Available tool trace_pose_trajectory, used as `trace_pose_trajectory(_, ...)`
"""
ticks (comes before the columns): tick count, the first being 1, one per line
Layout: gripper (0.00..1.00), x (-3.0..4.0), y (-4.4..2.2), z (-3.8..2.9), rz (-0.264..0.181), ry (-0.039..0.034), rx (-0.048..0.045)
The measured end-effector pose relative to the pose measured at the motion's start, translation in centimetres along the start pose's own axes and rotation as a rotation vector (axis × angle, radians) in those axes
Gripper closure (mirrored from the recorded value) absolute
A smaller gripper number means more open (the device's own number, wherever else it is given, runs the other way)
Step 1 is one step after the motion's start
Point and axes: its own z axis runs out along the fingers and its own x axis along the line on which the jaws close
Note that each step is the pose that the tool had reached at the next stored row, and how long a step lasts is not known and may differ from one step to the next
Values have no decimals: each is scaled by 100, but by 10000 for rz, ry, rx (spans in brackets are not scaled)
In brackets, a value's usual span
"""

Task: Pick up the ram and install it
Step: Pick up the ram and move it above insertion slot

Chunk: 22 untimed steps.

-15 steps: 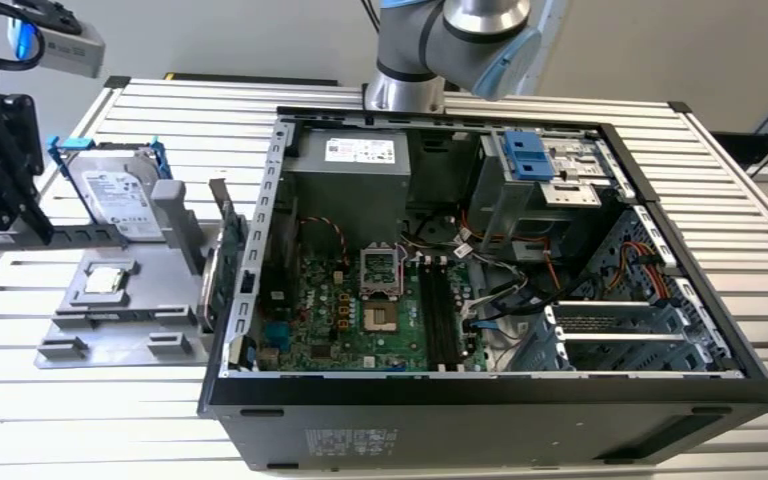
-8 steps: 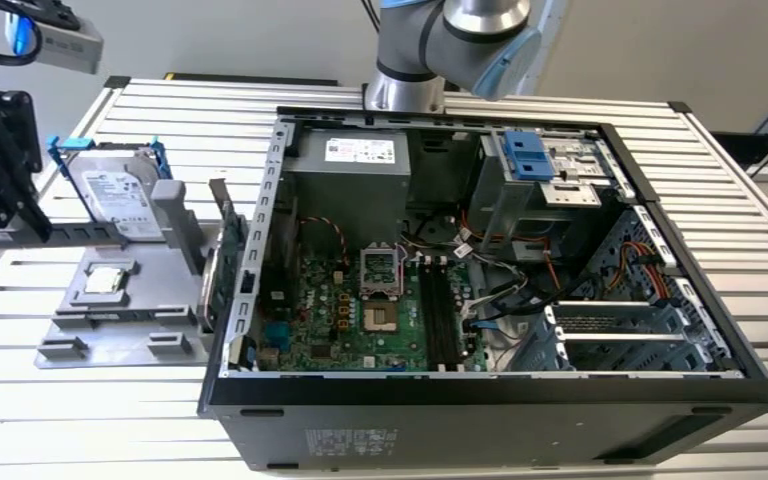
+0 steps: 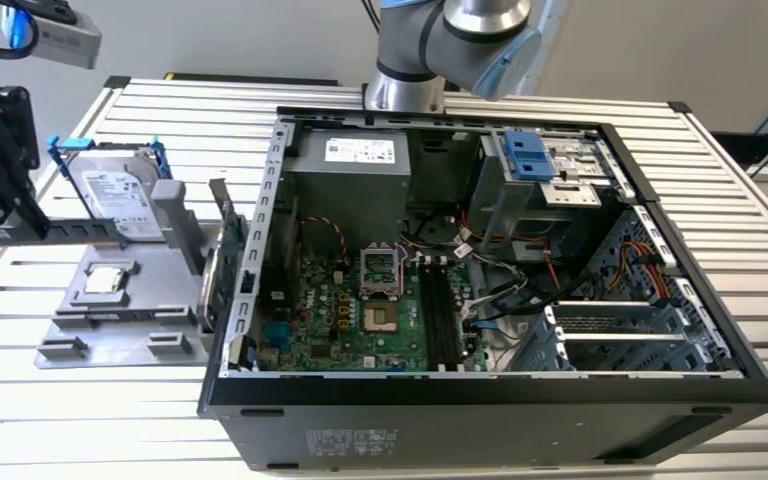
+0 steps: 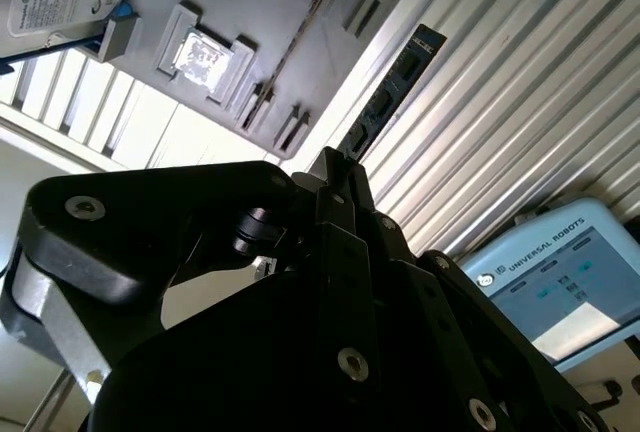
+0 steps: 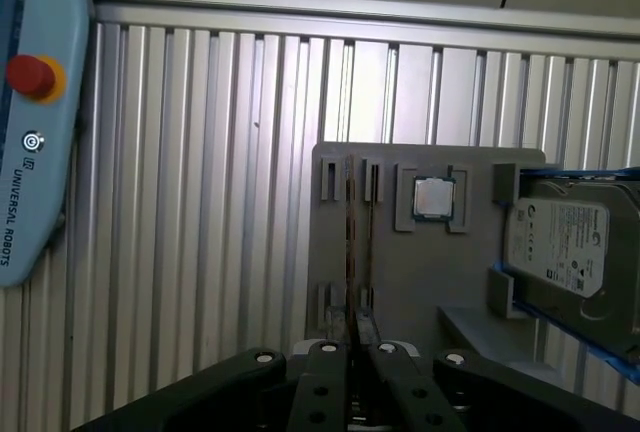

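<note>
The grey plastic tray [image 5: 420, 282] holds a silver hard drive [image 5: 560, 242] and a square metal chip [image 5: 432, 197]; the jaws of the black gripper [image 4: 338, 164] clench the long dark ram stick [image 4: 392, 92].

Open computer case [image 3: 491, 415] on slatted table [image 3: 77, 430], hard drive [image 3: 120, 196] and processor chip [image 3: 107, 280] on grey holder [image 3: 157, 300]

Grey tray [image 3: 171, 292]; silver drive [image 3: 120, 200], blue frame [image 3: 56, 155]; green motherboard [image 3: 331, 320]; black case [image 3: 491, 425].

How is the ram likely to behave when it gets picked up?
The ram looks thin and flat, so it is probably light and fairly stiff. Its exposed chips suggest it is fragile under bending or hard squeezing.
</note>
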Motion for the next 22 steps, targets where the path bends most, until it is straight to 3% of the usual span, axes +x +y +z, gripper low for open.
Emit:
trace_pose_trajectory(8,100,0,0,-71,-1,-5,0)
trace_pose_trajectory(22,100,-1,3,-208,39,-89,5)
